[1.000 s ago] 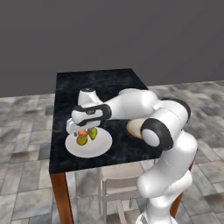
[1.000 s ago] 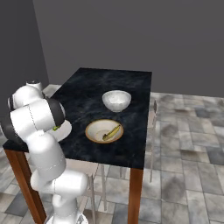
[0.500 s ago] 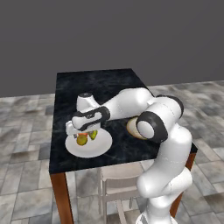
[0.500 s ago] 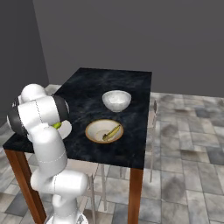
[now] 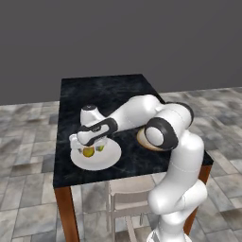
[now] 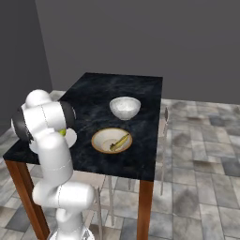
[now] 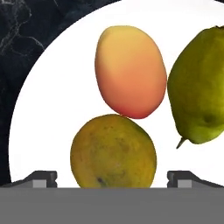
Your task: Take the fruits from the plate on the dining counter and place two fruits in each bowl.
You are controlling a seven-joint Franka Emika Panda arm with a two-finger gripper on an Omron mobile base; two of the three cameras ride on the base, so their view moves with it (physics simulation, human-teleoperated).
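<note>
My gripper (image 7: 113,179) stands open and low over the white plate (image 7: 52,109), its fingertips (image 7: 41,178) on either side of the round olive-yellow fruit (image 7: 113,151). Just beyond that lie the red-orange fruit (image 7: 130,72) and the yellow-green pear (image 7: 199,87). From the left base, the gripper (image 5: 89,147) hangs at the plate (image 5: 106,159) near the front left of the dining counter (image 5: 104,90). The banana (image 6: 119,140) lies in the tan-rimmed bowl (image 6: 111,140). Behind it stands the deep white bowl (image 6: 124,107), with nothing inside it.
The arm reaches across the counter's front and covers most of the tan-rimmed bowl (image 5: 141,139) in the left base view. A chair (image 5: 125,198) is tucked under the front edge. The plate (image 6: 70,137) sits close to the counter's front left corner.
The hand has come down and slightly left onto the plate, ending around the olive-yellow fruit. The jaws stayed open. The fruits and bowls have not moved.
</note>
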